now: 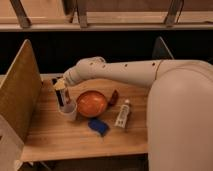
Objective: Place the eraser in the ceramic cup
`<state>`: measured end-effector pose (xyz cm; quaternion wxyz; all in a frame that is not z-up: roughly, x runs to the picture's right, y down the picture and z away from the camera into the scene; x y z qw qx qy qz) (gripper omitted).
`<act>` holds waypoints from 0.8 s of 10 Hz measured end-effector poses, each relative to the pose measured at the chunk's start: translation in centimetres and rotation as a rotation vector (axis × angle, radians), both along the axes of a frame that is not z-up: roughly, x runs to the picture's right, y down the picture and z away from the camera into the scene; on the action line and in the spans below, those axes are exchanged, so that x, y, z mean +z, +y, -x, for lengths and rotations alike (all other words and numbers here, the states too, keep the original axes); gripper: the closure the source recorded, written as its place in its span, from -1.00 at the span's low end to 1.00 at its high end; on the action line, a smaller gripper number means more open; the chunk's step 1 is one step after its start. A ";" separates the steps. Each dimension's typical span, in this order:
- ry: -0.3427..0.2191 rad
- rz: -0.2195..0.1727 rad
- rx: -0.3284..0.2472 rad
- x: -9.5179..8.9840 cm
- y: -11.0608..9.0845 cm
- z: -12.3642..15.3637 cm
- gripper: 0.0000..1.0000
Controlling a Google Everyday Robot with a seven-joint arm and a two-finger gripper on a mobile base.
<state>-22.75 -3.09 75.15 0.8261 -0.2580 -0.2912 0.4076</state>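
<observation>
- Directly below the gripper (62, 99) stands the cup (69, 112), upright on the table (60, 140); the tool tip hangs at the cup's mouth, at or just inside the rim.
- Gripper state: cannot tell. The tool shows as a dark shape with no readable gap.
- At the top of the tool sits a pale block, part of the gripper itself. The hold itself is not visible.
- Nothing can be seen inside the cup from this angle.
- Just beside the tool, on the arm's side, is an orange bowl (92, 102), close to the cup.
- Beyond the bowl lie a red item (114, 96) and a white tube (122, 114). A blue item (98, 126) lies nearer the table's front edge.
- On the far side of the tool from the arm stands a divider (20, 90).
- Step in hand (judged): final alignment over the cup, ahead of release.
- Next move calls for:
  - keeping the tool centred over the cup's mouth;
  - a short straight descent, clear of the rim, so the cup is not tipped toward the bowl;
  - release only when the eraser is inside the rim;
  - a straight lift out.
</observation>
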 end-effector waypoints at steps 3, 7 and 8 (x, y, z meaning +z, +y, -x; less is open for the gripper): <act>-0.007 0.028 -0.001 0.4 1.0 0.2 1.00; 0.004 0.056 0.006 1.1 1.6 0.1 0.44; 0.005 0.058 0.005 1.2 1.7 0.0 0.32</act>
